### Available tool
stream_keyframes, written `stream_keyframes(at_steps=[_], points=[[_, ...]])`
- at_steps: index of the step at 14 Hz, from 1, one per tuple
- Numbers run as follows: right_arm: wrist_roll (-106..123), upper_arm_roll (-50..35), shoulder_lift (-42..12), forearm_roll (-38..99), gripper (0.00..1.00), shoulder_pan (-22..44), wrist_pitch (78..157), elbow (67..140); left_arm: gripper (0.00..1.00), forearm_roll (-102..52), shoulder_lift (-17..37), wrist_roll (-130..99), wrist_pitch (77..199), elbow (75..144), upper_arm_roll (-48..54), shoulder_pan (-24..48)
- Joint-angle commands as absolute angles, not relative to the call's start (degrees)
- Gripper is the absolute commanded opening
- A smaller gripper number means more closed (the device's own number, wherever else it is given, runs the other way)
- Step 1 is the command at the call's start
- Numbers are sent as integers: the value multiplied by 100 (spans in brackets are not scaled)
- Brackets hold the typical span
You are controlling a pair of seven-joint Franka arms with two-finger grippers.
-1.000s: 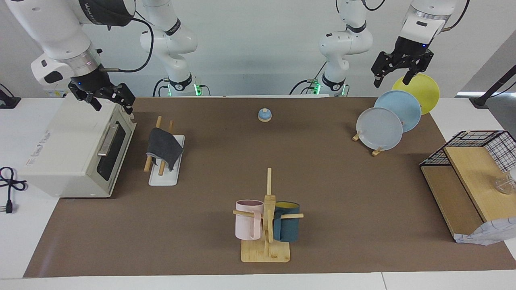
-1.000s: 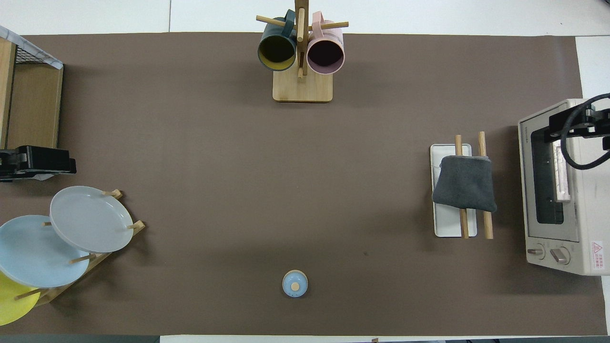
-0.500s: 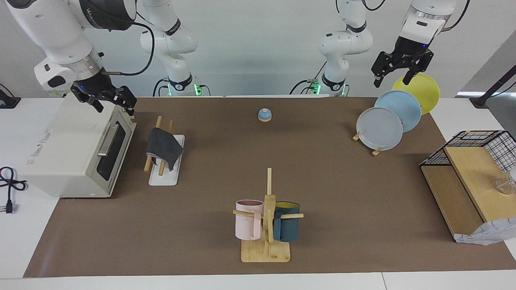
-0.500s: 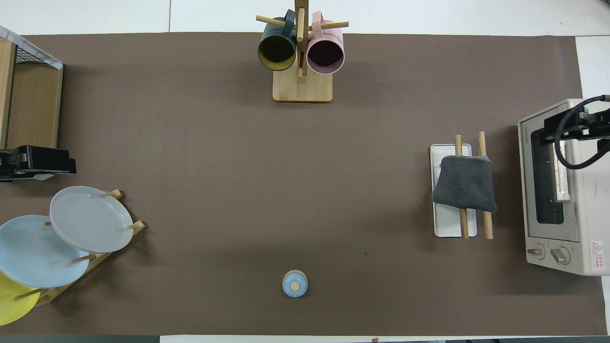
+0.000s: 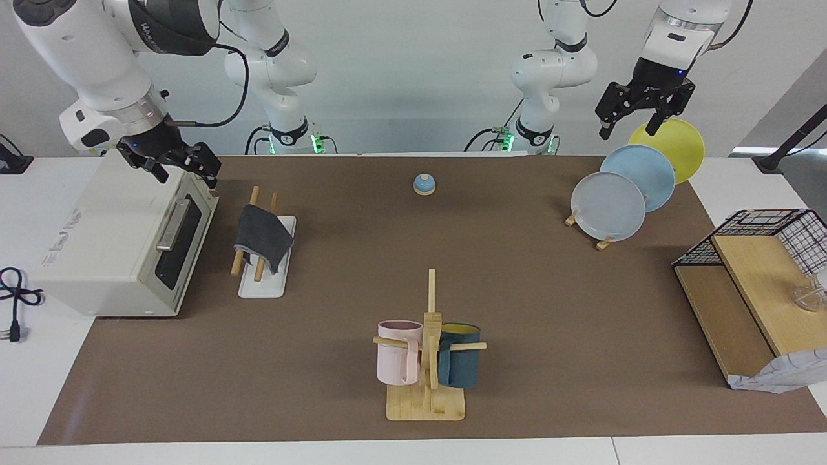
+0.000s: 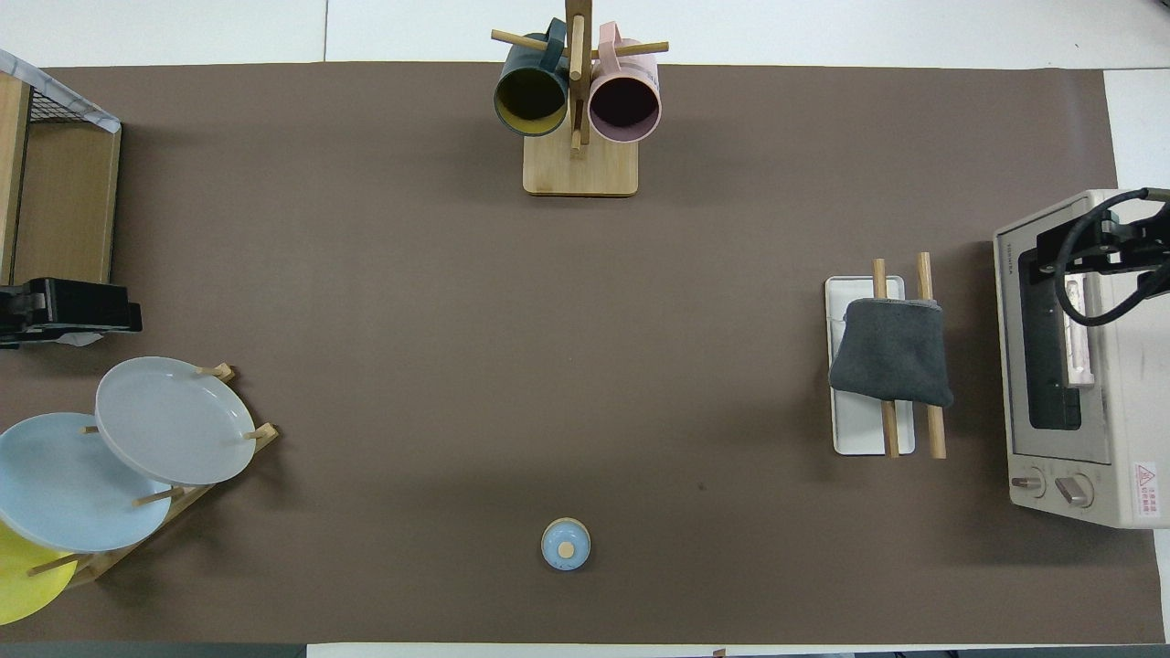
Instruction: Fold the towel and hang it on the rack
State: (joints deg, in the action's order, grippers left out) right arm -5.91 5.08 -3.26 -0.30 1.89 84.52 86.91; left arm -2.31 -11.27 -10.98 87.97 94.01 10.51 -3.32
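The towel (image 5: pixel 261 234) is folded, dark grey face out, and hangs over the two wooden rails of the rack (image 5: pixel 266 279), which has a white base. It also shows in the overhead view (image 6: pixel 891 355), draped on the rack (image 6: pixel 859 434). My right gripper (image 5: pixel 183 169) is open and empty, raised over the toaster oven's top front edge, apart from the towel; it shows in the overhead view too (image 6: pixel 1092 254). My left gripper (image 5: pixel 630 126) is open and empty, held high over the plate rack at the left arm's end, and appears in the overhead view (image 6: pixel 73 311).
A white toaster oven (image 5: pixel 116 239) stands beside the rack at the right arm's end. A plate stand with three plates (image 5: pixel 610 206), a wire-and-wood shelf (image 5: pixel 756 278), a mug tree with two mugs (image 5: pixel 426 361) and a small blue knob (image 5: pixel 424 184) stand on the brown mat.
My right gripper has shifted slightly over the toaster oven's top. The towel, the rack and the left arm have not moved.
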Motion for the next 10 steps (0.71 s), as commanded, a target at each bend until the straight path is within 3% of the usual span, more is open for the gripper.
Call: stream_keyframes(at_steps=[1,3,10], points=[[-404,501,-220,88,100,105,8587,8842,100,-246,-916,-1011,8755,9239,888,-317],[-404,510,-228,88,100,105,8596,8842,100,-229,-380,-993,8491,8957,923,-290],[-404,510,-220,97,100,105,8587,8833,100,-255,-211,-624,8693,9106,879,-352]])
